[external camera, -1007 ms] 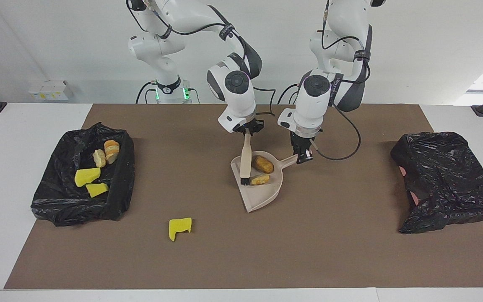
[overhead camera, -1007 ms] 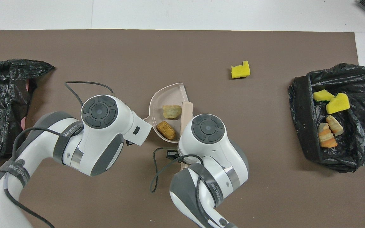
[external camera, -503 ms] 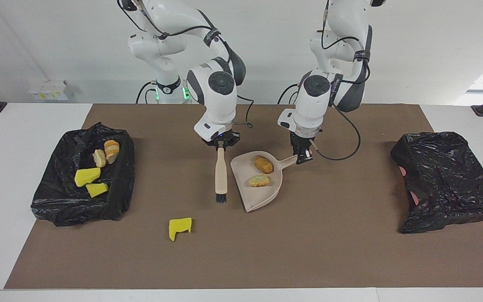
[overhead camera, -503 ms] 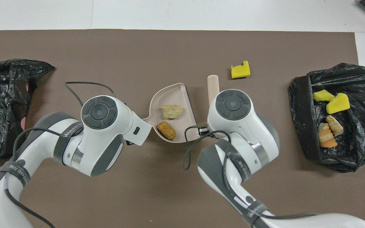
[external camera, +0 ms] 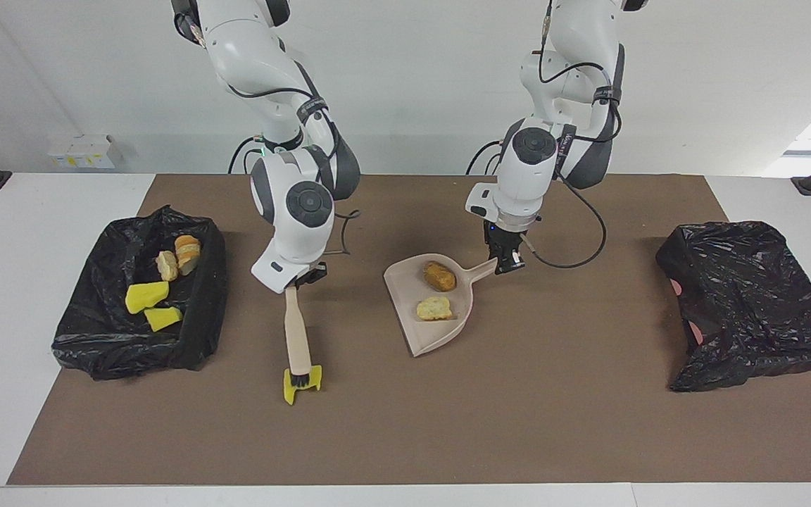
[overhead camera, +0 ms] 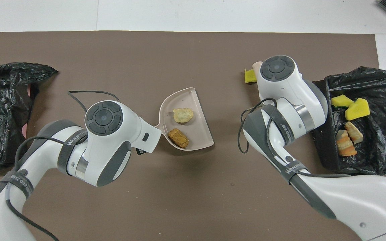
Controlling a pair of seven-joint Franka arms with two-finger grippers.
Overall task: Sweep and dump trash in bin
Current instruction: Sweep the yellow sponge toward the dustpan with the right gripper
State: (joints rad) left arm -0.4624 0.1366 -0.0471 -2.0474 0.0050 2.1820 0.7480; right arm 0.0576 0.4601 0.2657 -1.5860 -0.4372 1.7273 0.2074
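Trash, seven scraps. One bright yellow sponge chunk point(external camera: 302, 384), notched on one side, lies alone on the brown mat point(external camera: 405, 436) toward the worktop edge farthest from the robots, at the right arm's end. Two tan and orange-brown bread-like lumps sit in the dustpan: a dark oblong lump point(external camera: 440, 276) lying slantwise, and a paler lump point(external camera: 434, 308) just beside it, farther from the robots. Four more scraps lie in the open black-lined bin point(external camera: 198, 331) at the right arm's end of the worktop: two yellow sponge chunks point(external camera: 146, 296) and two bread-like lumps point(external camera: 187, 252)

Dustpan point(external camera: 448, 331), pale beige, mid-mat; its handle points toward the left arm's end, its open mouth toward the right arm's end. The left gripper point(external camera: 507, 262) has its jaws pinching the handle's tip

Brush point(external camera: 296, 338), beige handle with dark bristles; long axis runs away from the robots, bristles on the lone yellow chunk. The right gripper point(external camera: 298, 282) has its jaws pressed together on the handle's top end

Second black bag point(external camera: 750, 303), crumpled and closed over, at the left arm's end of the worktop
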